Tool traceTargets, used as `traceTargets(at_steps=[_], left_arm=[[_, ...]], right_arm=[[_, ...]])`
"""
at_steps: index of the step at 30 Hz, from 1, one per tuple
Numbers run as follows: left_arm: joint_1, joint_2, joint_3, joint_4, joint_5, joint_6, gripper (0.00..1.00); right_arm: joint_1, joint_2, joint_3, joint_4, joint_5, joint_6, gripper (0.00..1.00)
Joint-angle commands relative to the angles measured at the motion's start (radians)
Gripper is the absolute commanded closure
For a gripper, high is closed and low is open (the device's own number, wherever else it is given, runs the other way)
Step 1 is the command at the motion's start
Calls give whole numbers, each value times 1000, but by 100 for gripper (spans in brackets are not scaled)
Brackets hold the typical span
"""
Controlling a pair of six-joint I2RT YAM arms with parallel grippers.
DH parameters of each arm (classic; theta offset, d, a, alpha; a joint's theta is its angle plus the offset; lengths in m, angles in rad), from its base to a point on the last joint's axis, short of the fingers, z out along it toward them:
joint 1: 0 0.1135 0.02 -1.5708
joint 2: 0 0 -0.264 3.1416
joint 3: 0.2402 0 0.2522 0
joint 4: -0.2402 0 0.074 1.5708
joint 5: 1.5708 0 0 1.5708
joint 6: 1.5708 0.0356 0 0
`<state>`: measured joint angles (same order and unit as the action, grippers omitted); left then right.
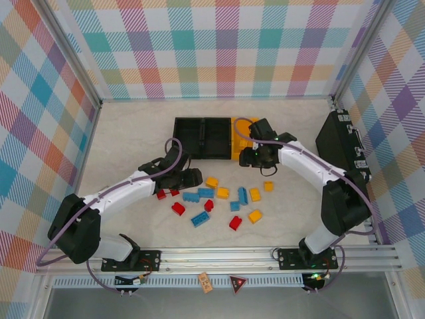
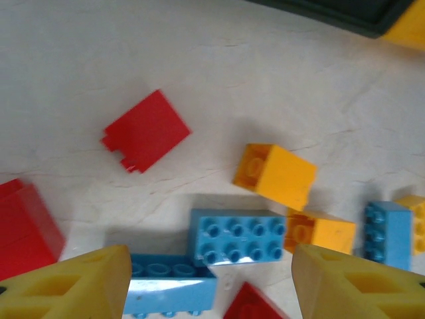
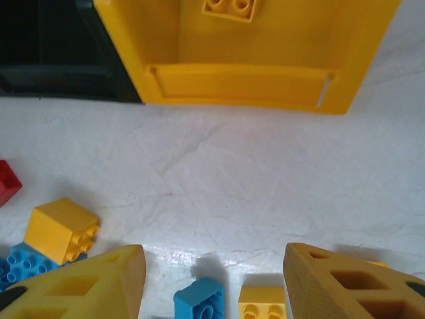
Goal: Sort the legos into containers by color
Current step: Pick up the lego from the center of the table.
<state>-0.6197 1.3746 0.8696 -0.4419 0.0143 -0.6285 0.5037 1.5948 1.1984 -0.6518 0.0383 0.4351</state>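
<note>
Pastel plaid walls close in a pale, marble-veined table (image 1: 133, 133). The legos (image 1: 216, 199) are small studded bricks in red, blue and yellow-orange, scattered loose at the table's centre between the two arms. At 12 o'clock from them stand the containers: two black bins (image 1: 202, 138) side by side, with a yellow-orange bin (image 1: 237, 131) against their 3 o'clock side. Each bin's long axis runs 12 to 6. A large black case (image 1: 342, 149) lies well apart at 3 o'clock.

The left gripper (image 1: 194, 177) hangs over the scatter's 9 o'clock edge, its fingers (image 2: 80, 282) spread with nothing between them. Under it, in the wrist view, a blue two-by-four brick (image 2: 239, 236) lies studs up, long axis 9 to 3. A second long blue brick (image 2: 169, 287) lies just beside it at 7 o'clock on the same axis. A yellow-orange cube (image 2: 274, 174) sits at its 1 o'clock, hollow underside turned toward 9. A red flat piece (image 2: 146, 129) lies apart at 10 o'clock.

The right gripper (image 1: 255, 159) hovers at the 6 o'clock end of the yellow-orange bin, its fingers (image 3: 345, 279) likewise apart and empty. Its camera shows one yellow-orange brick (image 3: 229, 6) inside that bin, studs up.
</note>
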Motion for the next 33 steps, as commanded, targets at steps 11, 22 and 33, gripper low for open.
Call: traceTargets(at_steps=[11, 22, 33], left_arm=[[10, 113, 54, -203, -279, -135, 31], [21, 246, 83, -182, -304, -166, 42], [37, 236, 110, -174, -276, -97, 74]], right_arm=[[57, -22, -83, 76, -49, 69, 42], [76, -42, -106, 86, -53, 87, 43], [85, -63, -117, 111, -83, 77, 43]])
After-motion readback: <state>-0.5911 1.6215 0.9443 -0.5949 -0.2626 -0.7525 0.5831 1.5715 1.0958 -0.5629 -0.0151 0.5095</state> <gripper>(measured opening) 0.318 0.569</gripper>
